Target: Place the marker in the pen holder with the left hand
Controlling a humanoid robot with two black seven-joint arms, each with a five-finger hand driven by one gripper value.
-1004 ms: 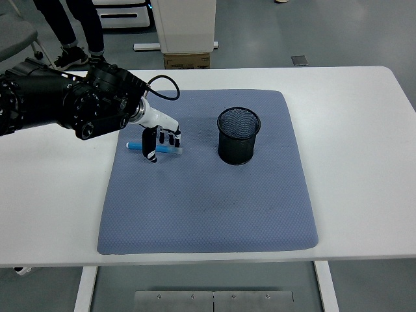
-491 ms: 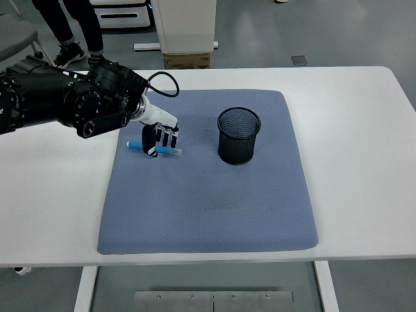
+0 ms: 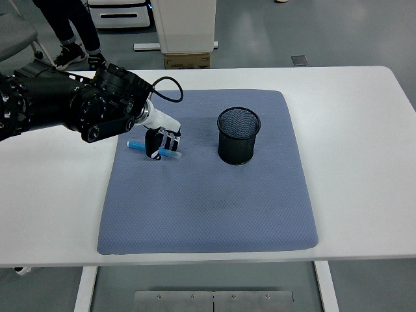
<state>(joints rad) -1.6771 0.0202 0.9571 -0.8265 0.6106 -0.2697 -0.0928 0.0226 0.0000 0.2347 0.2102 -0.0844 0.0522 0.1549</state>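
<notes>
One black arm only, reaching in from the left edge of the white table (image 3: pixel 364 130). Left hand (image 3: pixel 159 143) down on the blue-grey mat (image 3: pixel 214 195), fingers (image 3: pixel 170 139) curled together around the blue marker (image 3: pixel 138 146), clamped on it. Marker lying roughly flat at the mat's far-left part, one end poking out left of the hand, the other just right of it; hard to tell whether lifted or touching the cloth. Black mesh pen holder (image 3: pixel 238 136) upright on the mat toward the far edge, well apart from the hand, to its right. At the far-left corner, beyond the table, a person's legs (image 3: pixel 71 26) on the grey floor.
</notes>
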